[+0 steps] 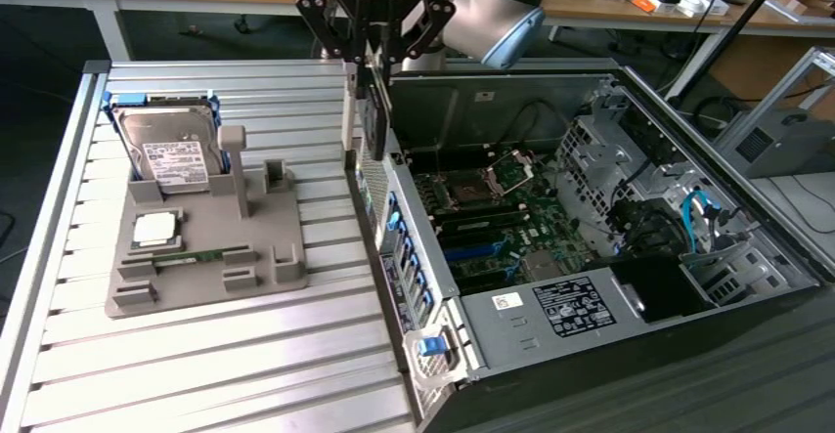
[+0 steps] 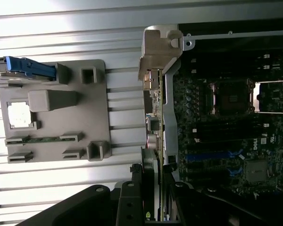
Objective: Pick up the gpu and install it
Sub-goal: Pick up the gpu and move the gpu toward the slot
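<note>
The gripper [image 1: 373, 60] hung above the left wall of the open computer case [image 1: 522, 101], its fingers partly closed and clamped on either face of the gpu [image 1: 377, 120], which it held off the table [image 1: 196, 355]. The gpu hung edge-on and upright below the fingers, just over the boundary between the case's interior and the slatted table. In the wrist view the gripper [image 2: 151, 190] pinched the thin green card [image 2: 153, 110] from both sides, and the card's silver metal bracket [image 2: 161, 47] stood at the end away from the fingers. There the card lined up along the edge of the motherboard [image 2: 217, 141], beside the dark expansion slots, but whether it touched the board could not be told. In the exterior view the motherboard [image 1: 503, 213] lay exposed inside the case, with the labelled power supply [image 1: 561, 306] nearer the camera. On the exterior view's left, well apart from the gripper, a grey holder [image 1: 281, 267] sat on the table carrying a hard drive [image 1: 170, 154] standing on edge, a square processor chip [image 1: 154, 228] and a narrow memory stick [image 1: 196, 257].
</note>
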Action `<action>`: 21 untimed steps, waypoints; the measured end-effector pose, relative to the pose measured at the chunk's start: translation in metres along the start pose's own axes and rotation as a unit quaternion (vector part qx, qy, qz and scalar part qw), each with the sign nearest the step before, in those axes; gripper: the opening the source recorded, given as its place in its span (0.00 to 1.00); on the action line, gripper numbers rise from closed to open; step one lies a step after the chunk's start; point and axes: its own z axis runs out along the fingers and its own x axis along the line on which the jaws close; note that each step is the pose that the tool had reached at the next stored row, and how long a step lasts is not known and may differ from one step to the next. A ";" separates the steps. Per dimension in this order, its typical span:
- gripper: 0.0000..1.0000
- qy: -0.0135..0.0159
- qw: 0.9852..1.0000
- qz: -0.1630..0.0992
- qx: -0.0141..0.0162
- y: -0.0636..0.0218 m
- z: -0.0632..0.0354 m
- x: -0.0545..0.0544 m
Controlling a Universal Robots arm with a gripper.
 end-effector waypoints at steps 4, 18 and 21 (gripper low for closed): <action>0.27 0.000 1.000 0.000 0.001 0.0001 0.0000 -0.001; 0.27 0.000 1.000 0.000 0.004 0.0004 0.0001 -0.005; 0.27 0.000 1.000 0.000 0.004 0.0004 0.0001 -0.005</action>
